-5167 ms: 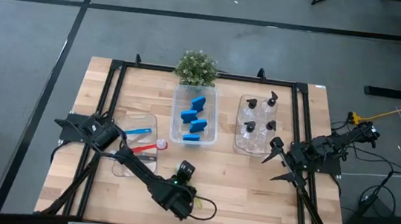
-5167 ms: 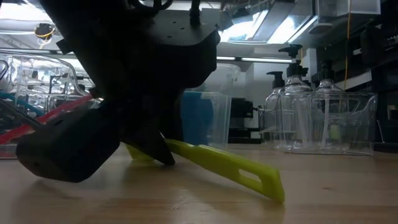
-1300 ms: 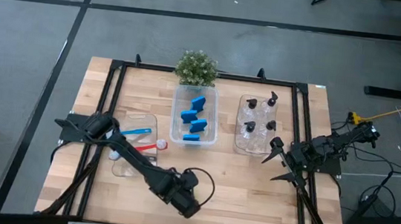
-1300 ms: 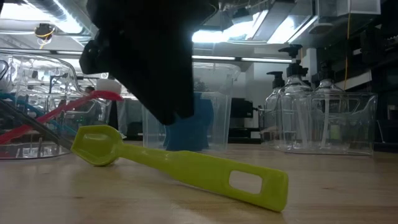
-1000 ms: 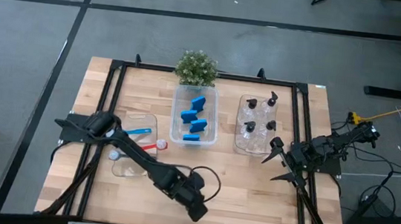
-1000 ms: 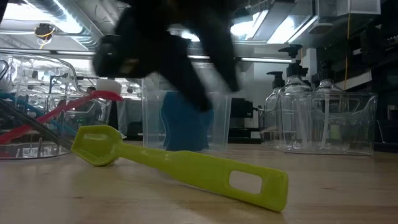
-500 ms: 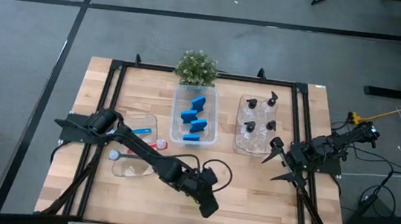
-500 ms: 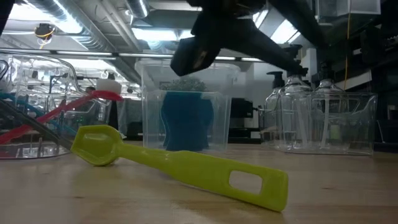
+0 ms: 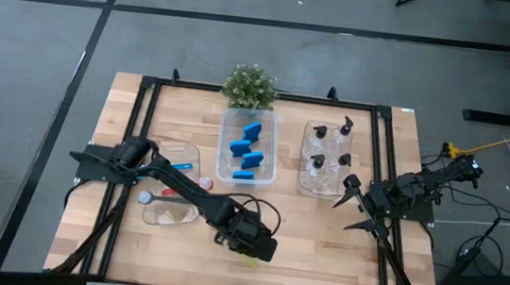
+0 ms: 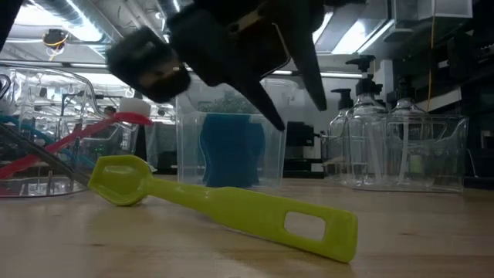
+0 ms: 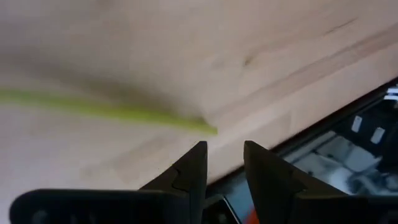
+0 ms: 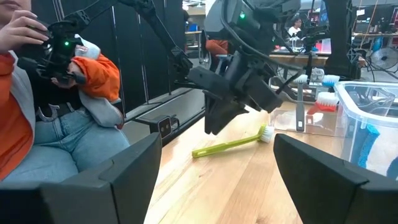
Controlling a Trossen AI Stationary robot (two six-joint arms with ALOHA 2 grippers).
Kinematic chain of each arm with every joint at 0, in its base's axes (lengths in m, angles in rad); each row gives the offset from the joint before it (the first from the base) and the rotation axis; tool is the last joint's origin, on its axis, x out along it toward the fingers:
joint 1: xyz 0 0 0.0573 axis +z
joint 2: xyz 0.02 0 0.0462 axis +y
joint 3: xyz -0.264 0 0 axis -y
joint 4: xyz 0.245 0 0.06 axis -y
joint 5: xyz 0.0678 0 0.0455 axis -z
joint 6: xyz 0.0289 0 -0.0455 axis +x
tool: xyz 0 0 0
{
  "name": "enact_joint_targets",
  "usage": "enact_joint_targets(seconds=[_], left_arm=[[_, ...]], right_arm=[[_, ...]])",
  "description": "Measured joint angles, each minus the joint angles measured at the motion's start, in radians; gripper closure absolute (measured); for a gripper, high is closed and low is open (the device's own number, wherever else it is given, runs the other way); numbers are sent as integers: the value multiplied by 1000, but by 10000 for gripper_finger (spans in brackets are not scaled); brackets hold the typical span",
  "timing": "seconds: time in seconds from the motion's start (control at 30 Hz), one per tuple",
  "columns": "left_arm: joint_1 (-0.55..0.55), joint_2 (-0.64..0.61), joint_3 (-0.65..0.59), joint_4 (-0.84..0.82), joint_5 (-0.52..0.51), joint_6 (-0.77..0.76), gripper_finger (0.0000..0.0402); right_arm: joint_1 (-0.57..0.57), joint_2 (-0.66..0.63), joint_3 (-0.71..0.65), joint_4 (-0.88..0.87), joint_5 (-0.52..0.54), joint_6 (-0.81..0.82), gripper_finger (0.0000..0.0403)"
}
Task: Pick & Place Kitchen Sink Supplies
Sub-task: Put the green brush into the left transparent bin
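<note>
The yellow-green brush (image 10: 231, 208) lies flat on the wood near the table's near edge, and also shows in the right wrist view as the brush (image 12: 230, 145). My left gripper (image 10: 297, 112) hangs open a little above it, fingers pointing down, touching nothing; the left gripper (image 9: 258, 249) sits over the brush from above. Red, blue and grey brushes (image 9: 180, 177) rest in the left bin. Blue sponges (image 9: 247, 151) fill the middle bin, pump bottles (image 9: 330, 155) the right one. My right gripper (image 9: 351, 205) waits wide open at the table's right.
Three clear bins stand in a row across the table's middle: left bin (image 9: 171, 217), middle bin (image 9: 270, 177), right bin (image 9: 303, 181). A potted plant (image 9: 250, 85) is at the far edge. A person in an orange sleeve (image 12: 93, 74) sits beyond the table.
My left gripper has risen off the table, swung toward the right along the near edge and a little away from the bins, turning about as it went. The yellow-green brush has lain still.
</note>
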Motion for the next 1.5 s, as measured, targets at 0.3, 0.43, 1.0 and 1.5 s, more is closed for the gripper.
enact_joint_targets(seconds=[0.3, 0.43, 1.0, 1.5], left_arm=[[-4, 0, 0, 7, 266, -409, 302], [7, 0, 0, -16, 241, -380, 302], [15, 0, 0, -130, -175, -163, 302], [-5, 0, 0, -150, -195, -485, 302]], right_arm=[[0, 0, 0, 0, 0, 0, 95], [0, 0, 0, 0, 0, 2, 95], [0, 0, 0, 0, 0, 0, 95], [0, 0, 0, 0, 0, 0, 95]])
